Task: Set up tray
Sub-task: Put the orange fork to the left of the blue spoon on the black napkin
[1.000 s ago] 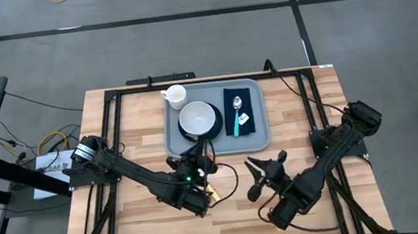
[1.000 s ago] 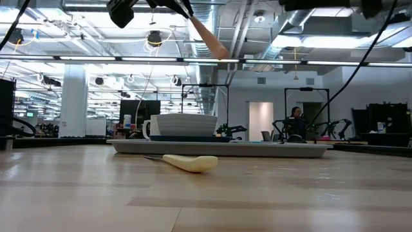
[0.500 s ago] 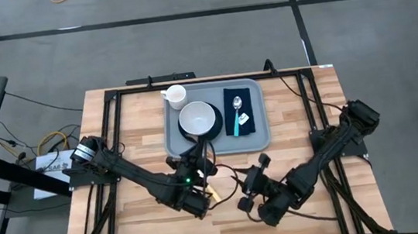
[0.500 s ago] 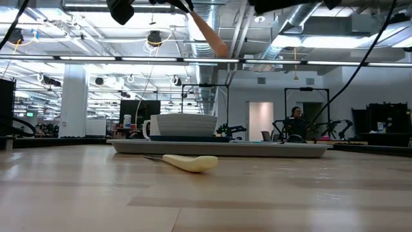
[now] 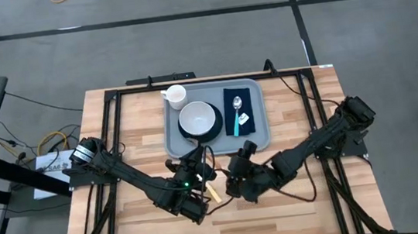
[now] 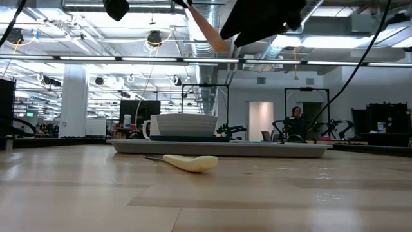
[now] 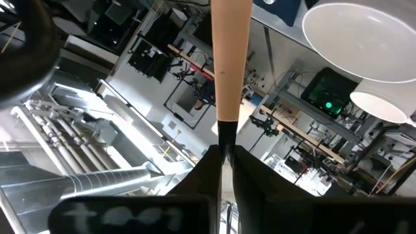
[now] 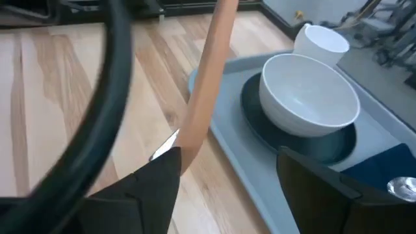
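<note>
The tray [image 5: 219, 142] already carries bowl [image 5: 198, 120], mug [image 5: 176, 96], napkin [image 5: 238, 112] and spoon [image 5: 237, 114]. Just beside its near edge, the left gripper [image 5: 202, 181] clamps a peach-handled utensil [image 8: 207, 78], probably a knife; the right gripper [image 8: 224, 170] stands open alongside

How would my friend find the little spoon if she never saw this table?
Look for the big grey-blue tray at the far middle of the wooden table. On its right side lies a dark navy napkin, and the spoon rests on top of it. It has a shiny silver bowl and a bright turquoise handle, unlike the white bowl and white cup beside it.
</note>
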